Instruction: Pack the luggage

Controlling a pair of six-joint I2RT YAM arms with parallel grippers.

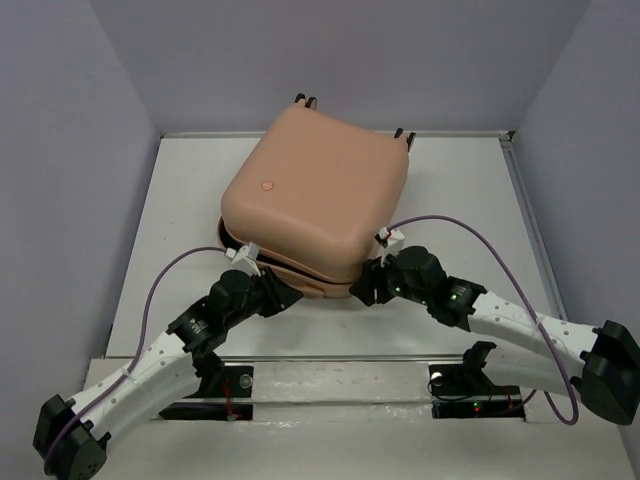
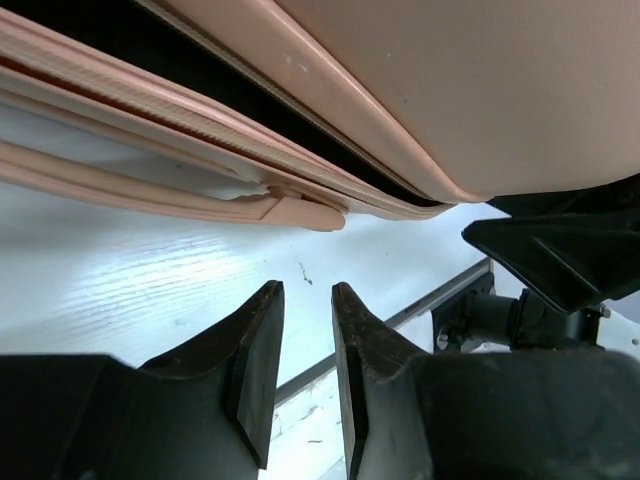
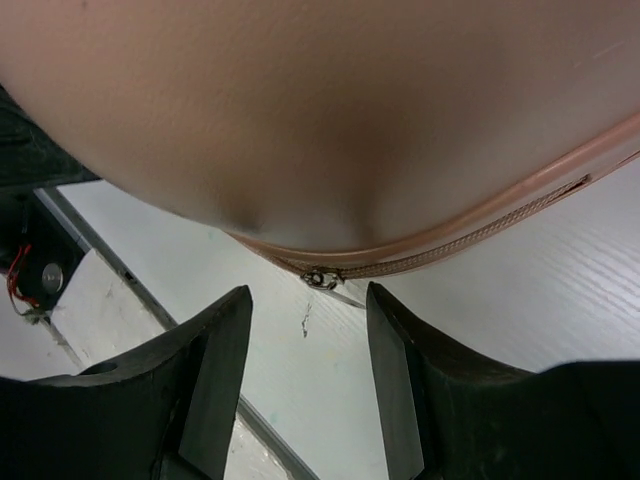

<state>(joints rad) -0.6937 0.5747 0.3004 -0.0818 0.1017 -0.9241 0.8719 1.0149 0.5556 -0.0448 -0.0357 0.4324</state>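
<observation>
The peach-pink luggage (image 1: 320, 190) lies in the middle of the table, its lid lowered over the bottom half with a dark gap left along the front edge (image 2: 300, 120). A round mark (image 1: 266, 185) shows on the lid. My left gripper (image 1: 278, 292) sits low at the middle of the front edge; its fingers (image 2: 307, 290) are a narrow gap apart and empty. My right gripper (image 1: 366, 284) sits at the front-right corner, open and empty (image 3: 308, 292). A metal zipper slider (image 3: 322, 278) hangs on the shell's zip (image 3: 320, 110) just beyond its fingertips.
The white table (image 1: 180, 250) is boxed in by grey walls on three sides. A metal rail (image 1: 330, 358) runs along the front edge by the arm bases. Black wheels (image 1: 305, 100) stick out at the luggage's far side. My right arm (image 2: 560, 250) shows in the left wrist view.
</observation>
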